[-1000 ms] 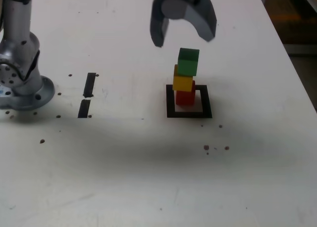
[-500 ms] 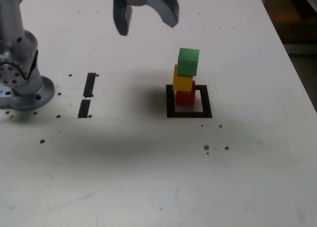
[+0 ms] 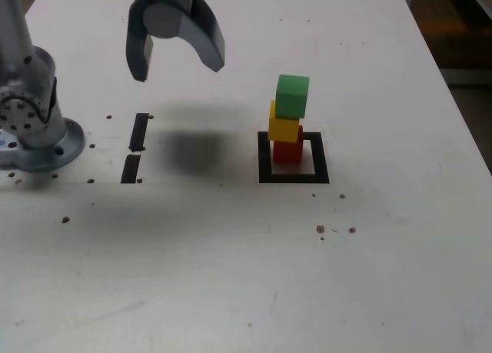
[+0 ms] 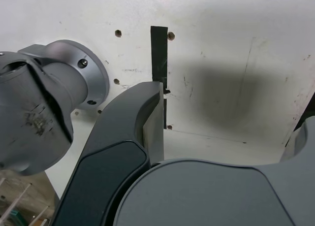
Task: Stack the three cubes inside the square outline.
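Keep jaws (image 3: 177, 70) wide apart and empty; retreat high and level, well clear of green cube (image 3: 292, 97), stacked on yellow cube (image 3: 284, 128) over red cube (image 3: 287, 152), inside square outline (image 3: 264, 168). Avoid any swing back toward the tower: upper cubes sit slightly off-line, likely easy to topple. Hidden: most of red cube's top, beneath yellow. Cut off: upper arm, at the exterior view's top edge. Impossible to tell: exact contact overlap between cubes.
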Tool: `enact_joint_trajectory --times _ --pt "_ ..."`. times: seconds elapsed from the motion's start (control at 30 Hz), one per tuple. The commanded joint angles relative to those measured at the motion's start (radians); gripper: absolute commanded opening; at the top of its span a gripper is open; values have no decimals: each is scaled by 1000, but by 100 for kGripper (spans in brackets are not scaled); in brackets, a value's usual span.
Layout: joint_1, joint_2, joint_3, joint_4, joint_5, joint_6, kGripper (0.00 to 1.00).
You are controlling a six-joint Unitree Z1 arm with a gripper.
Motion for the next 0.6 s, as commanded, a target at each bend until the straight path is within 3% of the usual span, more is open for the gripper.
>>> enact_joint_trajectory --times 0.0,0.3,0.57 --pt "2 1 18 -22 -3 5 98" --pt "2 17 115 -158 -25 36 98" --pt "2 33 173 -236 -22 49 98"
